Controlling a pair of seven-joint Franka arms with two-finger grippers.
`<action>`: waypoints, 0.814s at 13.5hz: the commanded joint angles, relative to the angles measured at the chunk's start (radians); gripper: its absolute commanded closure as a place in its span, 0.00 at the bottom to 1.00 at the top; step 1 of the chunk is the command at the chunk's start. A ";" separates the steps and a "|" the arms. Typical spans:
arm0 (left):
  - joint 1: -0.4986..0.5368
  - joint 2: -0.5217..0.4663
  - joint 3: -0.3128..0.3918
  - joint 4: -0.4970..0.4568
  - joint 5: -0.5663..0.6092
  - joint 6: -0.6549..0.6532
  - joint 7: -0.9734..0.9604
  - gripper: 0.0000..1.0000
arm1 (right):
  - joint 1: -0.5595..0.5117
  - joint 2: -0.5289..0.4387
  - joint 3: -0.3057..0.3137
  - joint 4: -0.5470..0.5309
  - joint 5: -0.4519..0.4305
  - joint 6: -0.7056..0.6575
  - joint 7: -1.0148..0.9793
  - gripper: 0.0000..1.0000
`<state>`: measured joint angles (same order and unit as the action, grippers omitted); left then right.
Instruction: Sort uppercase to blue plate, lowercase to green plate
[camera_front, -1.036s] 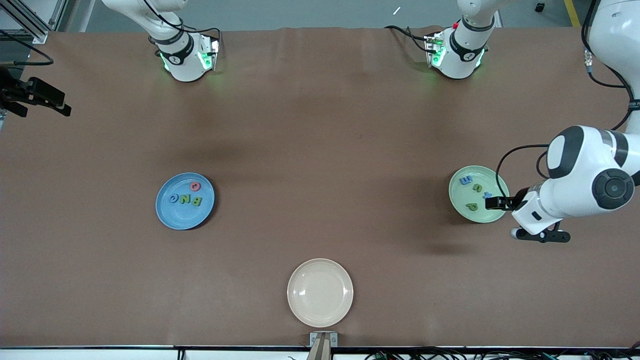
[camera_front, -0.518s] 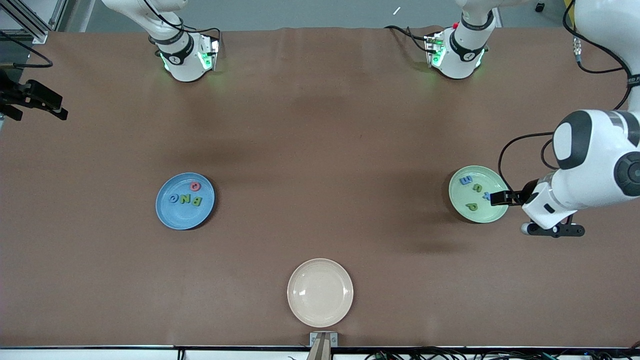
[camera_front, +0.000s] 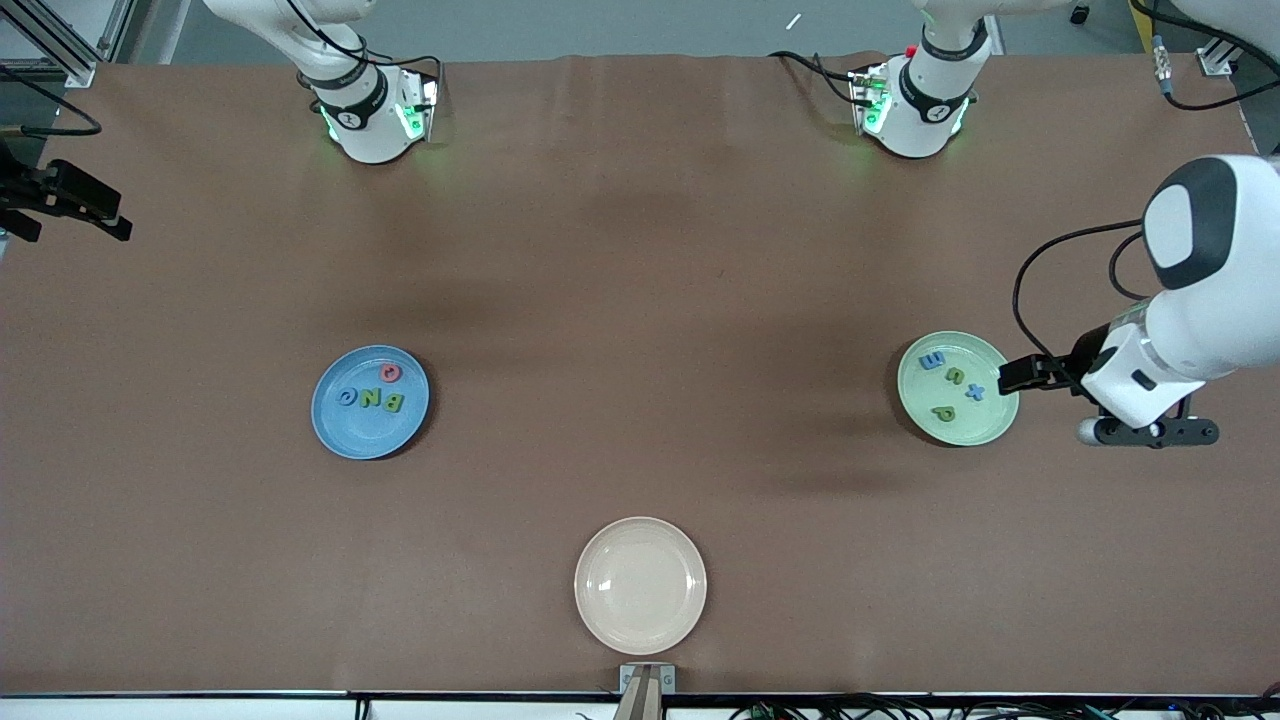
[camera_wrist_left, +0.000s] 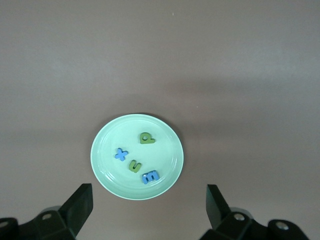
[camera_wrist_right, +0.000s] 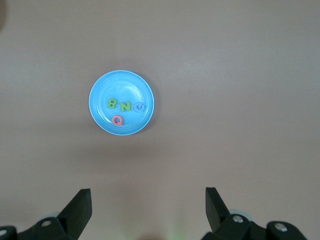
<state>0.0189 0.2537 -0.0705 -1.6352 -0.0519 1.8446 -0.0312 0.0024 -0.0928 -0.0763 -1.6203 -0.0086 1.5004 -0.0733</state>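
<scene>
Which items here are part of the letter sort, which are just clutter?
Job:
- blue plate holding B, N, G, Q
- green plate holding p, u, x, m

Lying about:
- cream plate

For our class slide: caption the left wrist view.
Open left pincer over green plate holding p, x, u, m.

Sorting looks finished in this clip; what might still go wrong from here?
1. The left hand, open and empty, hangs at the green plate's rim toward the left arm's end; a low move might nudge the plate and scatter the lowercase letters.
2. The red Q and blue G lie near the blue plate's rim, so a bump might slide them off.
3. The right hand, open, is high above the table and seems harmless.
</scene>
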 joint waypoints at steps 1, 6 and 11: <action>-0.019 -0.095 0.028 -0.041 -0.019 -0.034 -0.004 0.00 | 0.001 0.005 -0.003 0.008 0.004 -0.009 -0.003 0.00; -0.025 -0.235 0.057 -0.097 -0.017 -0.054 -0.042 0.00 | -0.010 0.005 -0.007 0.005 0.041 -0.008 -0.006 0.00; -0.109 -0.283 0.138 -0.069 -0.009 -0.064 -0.042 0.00 | -0.005 0.004 -0.005 -0.001 0.027 -0.009 -0.008 0.00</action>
<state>-0.0670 0.0036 0.0367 -1.7005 -0.0543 1.7845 -0.0680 -0.0007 -0.0877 -0.0826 -1.6204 0.0182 1.4987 -0.0733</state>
